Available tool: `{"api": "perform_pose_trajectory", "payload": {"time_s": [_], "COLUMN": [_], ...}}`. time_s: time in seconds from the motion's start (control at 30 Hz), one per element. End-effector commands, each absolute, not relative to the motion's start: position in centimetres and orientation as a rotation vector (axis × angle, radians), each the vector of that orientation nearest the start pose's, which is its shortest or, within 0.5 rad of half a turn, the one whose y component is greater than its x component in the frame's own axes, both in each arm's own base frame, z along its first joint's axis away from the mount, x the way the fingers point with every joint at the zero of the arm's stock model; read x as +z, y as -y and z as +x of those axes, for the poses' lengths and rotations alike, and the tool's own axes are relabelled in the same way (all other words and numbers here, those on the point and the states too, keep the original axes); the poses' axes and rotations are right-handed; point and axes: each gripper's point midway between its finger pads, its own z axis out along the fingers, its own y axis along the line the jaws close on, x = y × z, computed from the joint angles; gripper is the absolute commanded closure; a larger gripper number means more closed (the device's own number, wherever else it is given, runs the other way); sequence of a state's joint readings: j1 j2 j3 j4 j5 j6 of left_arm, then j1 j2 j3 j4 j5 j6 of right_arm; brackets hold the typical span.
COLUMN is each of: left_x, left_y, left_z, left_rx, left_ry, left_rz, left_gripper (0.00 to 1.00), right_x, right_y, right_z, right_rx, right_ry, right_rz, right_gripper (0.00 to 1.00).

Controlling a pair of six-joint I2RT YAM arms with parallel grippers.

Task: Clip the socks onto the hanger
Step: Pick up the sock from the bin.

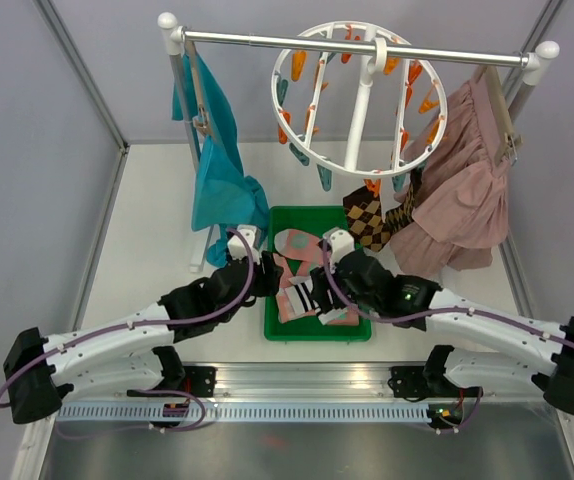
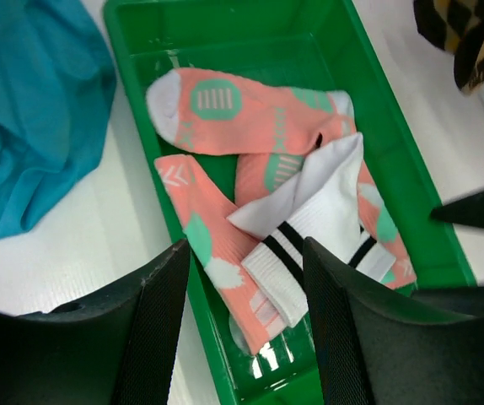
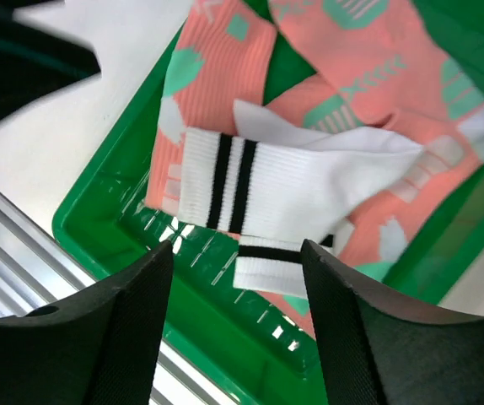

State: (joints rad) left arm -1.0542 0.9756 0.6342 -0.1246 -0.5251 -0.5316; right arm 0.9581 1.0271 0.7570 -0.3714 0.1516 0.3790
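Note:
The white ring hanger (image 1: 352, 100) with orange and teal clips hangs from the rail. Argyle socks (image 1: 369, 222) dangle from its lower edge. In the green tray (image 1: 317, 335) lie pink socks (image 2: 250, 110) with mint patches and a white sock with black stripes (image 2: 309, 211), also seen as the white sock (image 3: 301, 190) across the pink ones. My left gripper (image 2: 246, 337) hovers open over the middle of the tray's left edge, nothing between its fingers (image 2: 153, 329). My right gripper (image 3: 238, 329) stands open above the middle of the tray, just short of the white sock's cuffs, holding nothing.
A teal garment (image 1: 222, 185) hangs at the rail's left end and drapes beside the tray. A dusty-pink skirt (image 1: 467, 190) hangs at the right end. The rail's white uprights (image 1: 182, 100) stand to the left and right of the tray. Both arms meet over the tray, close together.

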Motion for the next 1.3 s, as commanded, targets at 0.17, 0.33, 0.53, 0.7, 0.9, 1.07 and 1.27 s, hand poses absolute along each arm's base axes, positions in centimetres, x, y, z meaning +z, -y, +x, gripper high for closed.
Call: {"api": "perform_pose_trajectory", "payload": {"time_s": [0.17, 0.33, 0.53, 0.7, 0.9, 1.07, 1.27], "left_x": [19.8, 21.8, 22.3, 22.0, 22.0, 21.6, 21.2], "left_y": [20.6, 19.8, 19.8, 19.9, 19.6, 19.6, 20.2], "left_z": [22.2, 22.0, 22.0, 22.0, 21.9, 21.8, 21.7], "left_rx": [-0.516, -0.539, -0.536, -0.534, -0.536, -0.532, -0.566], "left_ry": [-1.926, -1.881, -1.871, -1.876, -1.868, -1.875, -1.87], "left_rz": [-0.091, -0.096, -0.077, -0.067, -0.068, -0.063, -0.037], "left_gripper": [0.39, 0.39, 0.39, 0.38, 0.38, 0.38, 0.38], "right_x": [13.2, 11.4, 9.9, 8.2, 6.9, 6.4, 6.8], "right_y": [-29.2, -31.4, -33.4, -33.0, -33.2, -32.8, -32.5], "right_z": [19.2, 19.2, 19.0, 19.6, 19.8, 19.9, 19.8], "right_rx": [0.419, 0.367, 0.341, 0.251, 0.213, 0.189, 0.183], "right_ry": [-2.133, -2.14, -2.152, -2.175, -2.196, -2.205, -2.203], "right_rz": [-0.601, -0.632, -0.643, -0.624, -0.62, -0.613, -0.598], "right_gripper": [0.4, 0.43, 0.46, 0.49, 0.58, 0.71, 0.93]}}
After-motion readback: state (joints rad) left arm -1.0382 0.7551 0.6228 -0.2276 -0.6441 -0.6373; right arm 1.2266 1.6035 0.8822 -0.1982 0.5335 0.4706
